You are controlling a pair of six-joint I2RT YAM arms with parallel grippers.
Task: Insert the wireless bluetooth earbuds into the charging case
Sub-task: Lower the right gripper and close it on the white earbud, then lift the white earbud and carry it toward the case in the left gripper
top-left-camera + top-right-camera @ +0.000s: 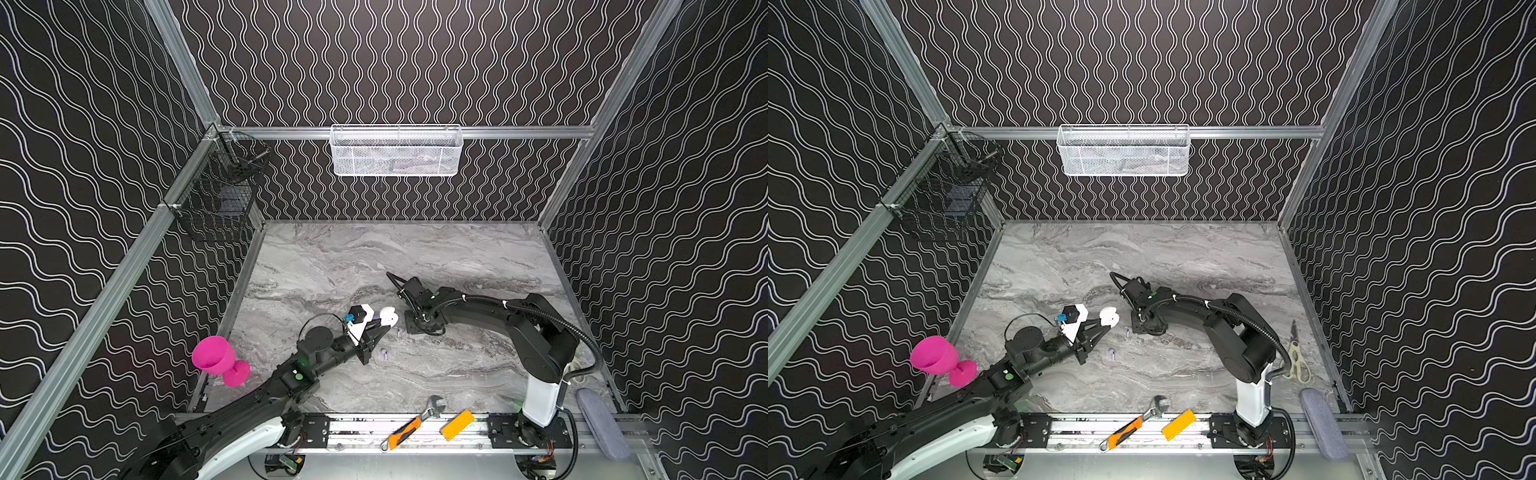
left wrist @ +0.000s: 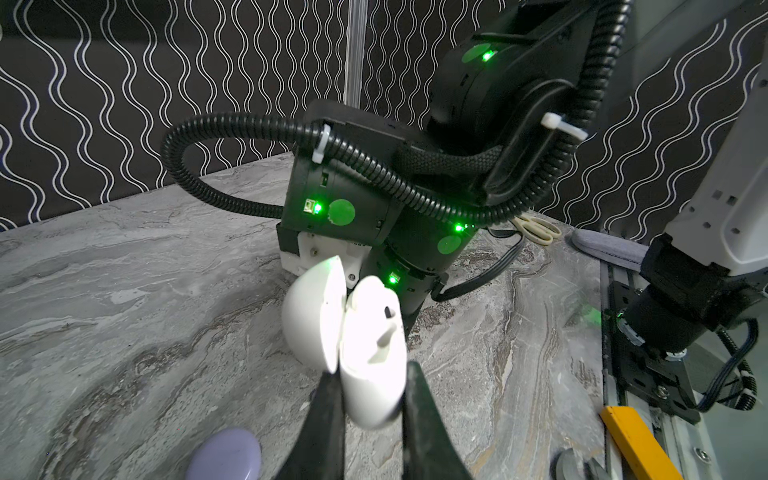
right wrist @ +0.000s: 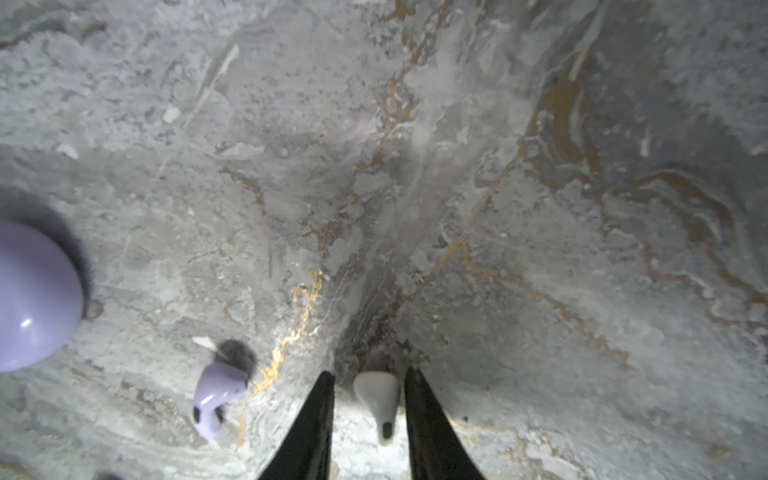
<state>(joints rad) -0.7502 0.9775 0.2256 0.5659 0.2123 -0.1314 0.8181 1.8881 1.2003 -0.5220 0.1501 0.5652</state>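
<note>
Marble tabletop (image 1: 374,257): left gripper (image 2: 372,370) clamps open charging case (image 2: 370,316); at three o'clock, right gripper (image 3: 368,374) straddles white earbud (image 3: 376,395), unpinched; pinch next

table (image 1: 332,266) grey marble w/ tan veins. walls (image 1: 83,166) black w/ white wavy lines. white case (image 2: 370,374), lavender case (image 3: 33,295), white earbud (image 3: 379,395), lavender earbud (image 3: 216,390) (both buds w/ dark tips). goblet (image 1: 214,355) pink, wrench handle (image 1: 405,432) orange, block (image 1: 457,424) yellow, mesh basket (image 1: 395,160) white.
</note>
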